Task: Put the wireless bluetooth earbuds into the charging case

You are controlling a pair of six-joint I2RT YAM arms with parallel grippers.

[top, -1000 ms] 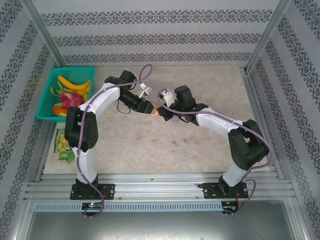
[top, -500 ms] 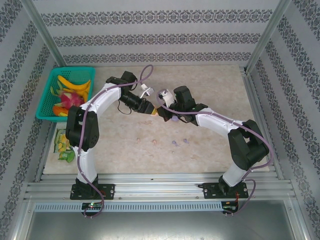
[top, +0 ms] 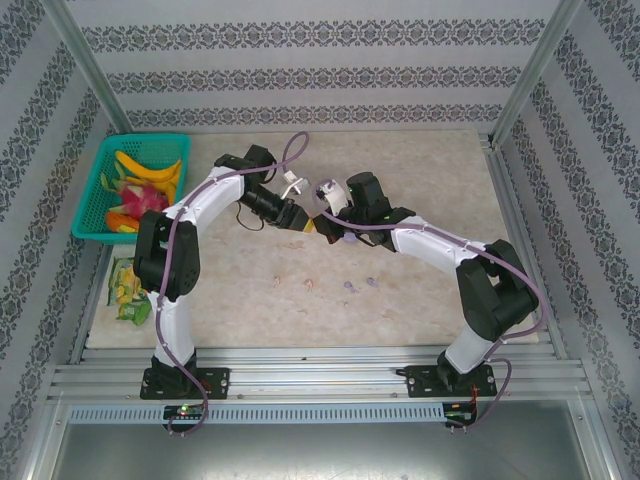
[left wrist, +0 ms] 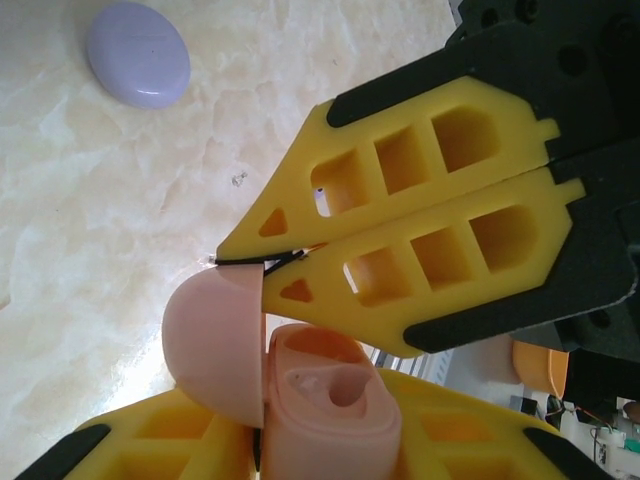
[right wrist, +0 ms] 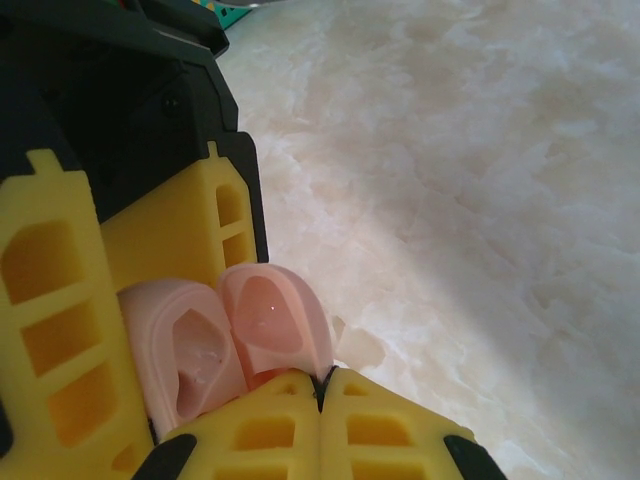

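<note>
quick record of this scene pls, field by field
left gripper: closed around the pink charging case
case lid: open
right gripper: shut, tips at the lid's edge
earbud in case: cannot tell
loose earbuds: pink and purple, scattered mid-table, near side of both grippers
purple oval case: flat on the table
teal basket: fruit inside, far left
</note>
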